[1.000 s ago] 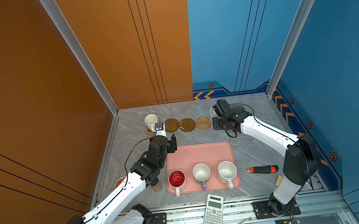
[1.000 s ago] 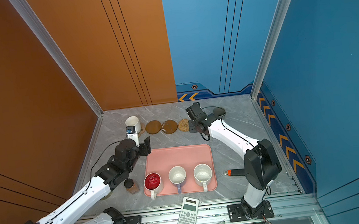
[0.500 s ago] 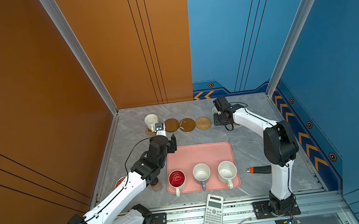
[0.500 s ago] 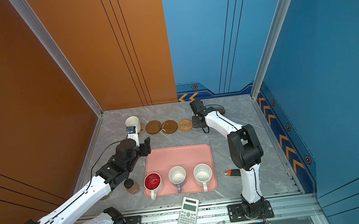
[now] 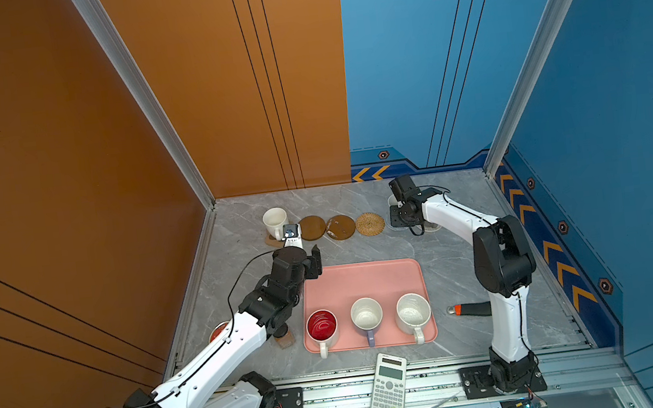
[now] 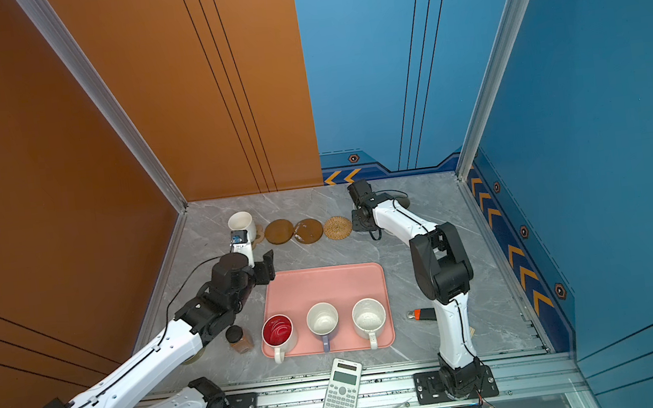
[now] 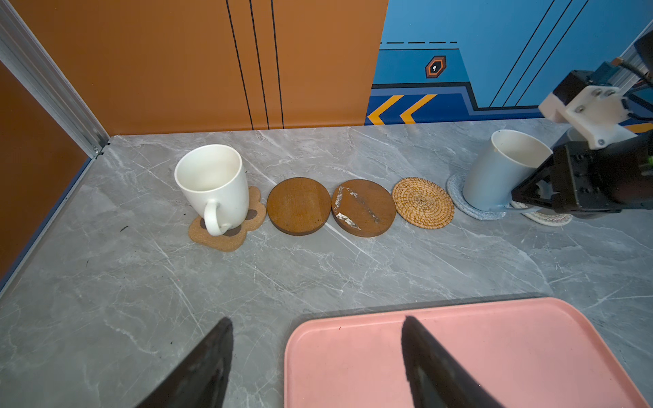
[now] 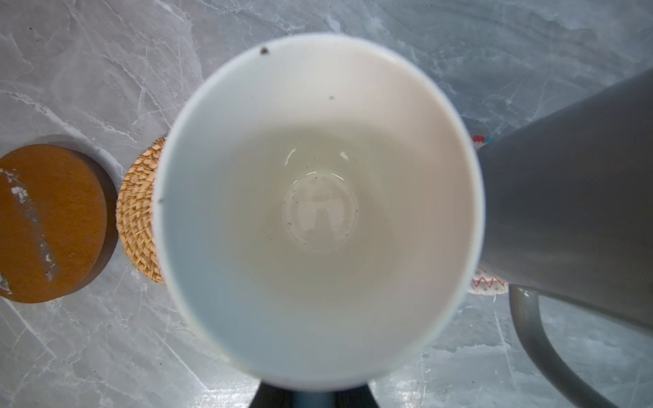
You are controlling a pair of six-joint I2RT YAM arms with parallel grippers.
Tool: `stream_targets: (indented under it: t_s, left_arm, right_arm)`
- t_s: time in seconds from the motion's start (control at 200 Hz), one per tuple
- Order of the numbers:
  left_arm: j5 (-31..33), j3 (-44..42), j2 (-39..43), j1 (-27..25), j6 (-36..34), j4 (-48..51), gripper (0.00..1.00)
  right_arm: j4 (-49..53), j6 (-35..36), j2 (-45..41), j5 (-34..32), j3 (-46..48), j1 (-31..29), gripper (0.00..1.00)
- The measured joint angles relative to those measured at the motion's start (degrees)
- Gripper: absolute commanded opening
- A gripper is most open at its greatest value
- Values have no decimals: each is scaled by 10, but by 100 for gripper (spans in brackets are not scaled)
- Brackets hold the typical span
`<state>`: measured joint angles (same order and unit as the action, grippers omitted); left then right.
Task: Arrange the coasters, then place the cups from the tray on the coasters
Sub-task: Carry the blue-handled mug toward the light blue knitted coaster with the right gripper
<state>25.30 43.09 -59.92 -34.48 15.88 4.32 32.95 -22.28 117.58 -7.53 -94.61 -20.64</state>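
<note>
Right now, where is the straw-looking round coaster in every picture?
Top view: rattan coaster, back row, right of the scratched brown disc.
Top view: the coaster sits in the same spot.
Left wrist: between that disc and the light blue mug.
Right wrist: half hidden behind the mug's rim.
Shared landmark: the scratched disc.

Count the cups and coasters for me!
Cups: 6 (white cup, light blue cup, grey cup, red-inside cup, lavender cup, speckled cup)
Coasters: 6 (paw coaster, brown disc, scuffed brown disc, rattan coaster, grey-blue coaster, whitish coaster)
Total: 12
</note>
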Motion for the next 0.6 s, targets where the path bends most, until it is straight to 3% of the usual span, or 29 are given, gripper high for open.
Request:
stream_targets:
  t_s: [0.601]
  left_arm:
    - [0, 1, -8, 0, 0, 2, 75]
  right_arm:
    - [-6, 0, 6, -2, -4, 5, 0]
